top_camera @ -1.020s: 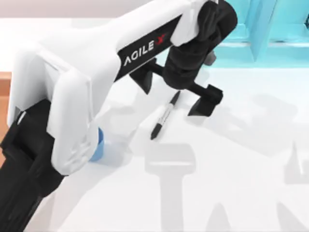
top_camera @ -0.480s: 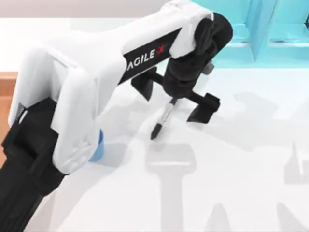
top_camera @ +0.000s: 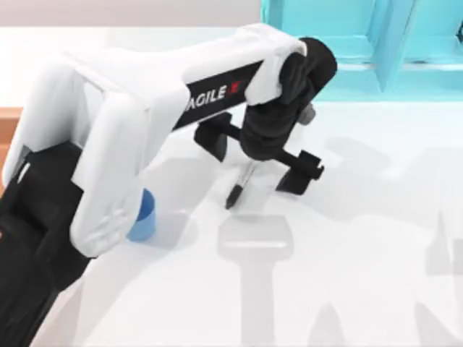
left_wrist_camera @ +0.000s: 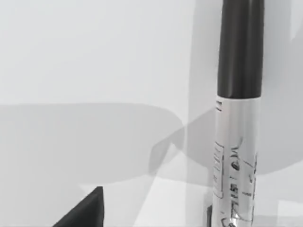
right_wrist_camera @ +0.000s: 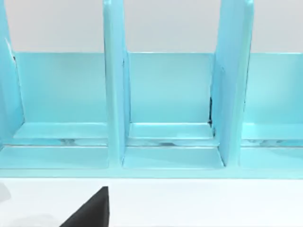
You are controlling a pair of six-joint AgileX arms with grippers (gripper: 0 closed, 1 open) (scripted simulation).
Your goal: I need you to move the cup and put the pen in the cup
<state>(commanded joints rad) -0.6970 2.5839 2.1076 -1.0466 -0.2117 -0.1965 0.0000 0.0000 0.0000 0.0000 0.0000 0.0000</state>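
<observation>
The left pincer point(top_camera: 259, 160) hung spread wide astride the pen point(top_camera: 239, 186), which lay on the tabletop point(top_camera: 347, 238); the cup point(top_camera: 142, 217) stood apart to the left of the pen, half-hidden under the left arm; turquoise shelf unit point(top_camera: 362, 43) behind.

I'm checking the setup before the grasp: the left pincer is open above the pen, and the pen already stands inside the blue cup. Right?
Not quite. The top view shows the pen lying on the table, apart from the cup, not inside it. The left pincer is indeed open above the pen.
</observation>
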